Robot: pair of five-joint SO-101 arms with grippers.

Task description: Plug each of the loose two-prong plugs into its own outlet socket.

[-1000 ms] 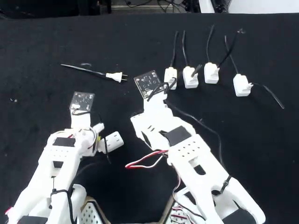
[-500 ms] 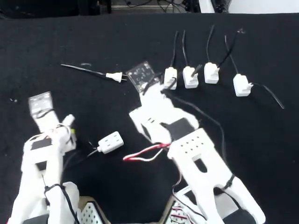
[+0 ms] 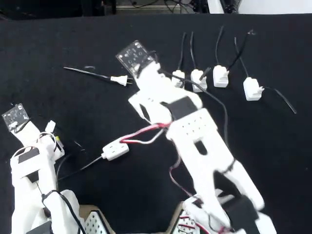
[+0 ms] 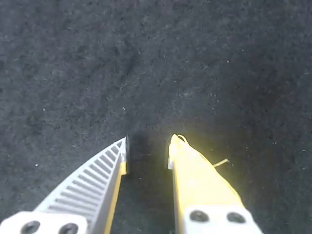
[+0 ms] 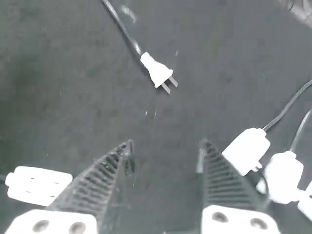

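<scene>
4 white plastic sockets [image 3: 221,77] at 1 o'clock are seemingly sitting filled; 1 white two-prong plug [image 3: 121,79] at 11 o'clock is lying loose; left gripper [image 4: 147,146] and right gripper [image 5: 165,146] are gaping empty.

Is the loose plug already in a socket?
No, the loose plug lies alone on the table, its two prongs bare.

The white left arm [image 3: 31,170] is folded back, its yellow-and-white gripper [image 4: 147,148] slightly parted. The white right arm [image 3: 195,136] stretches forward, its black-fingered gripper [image 5: 165,146] spread wide.

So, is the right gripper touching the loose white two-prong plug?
Apart. Right wrist view shows black cloth between the open right gripper and the white two-prong plug.
</scene>
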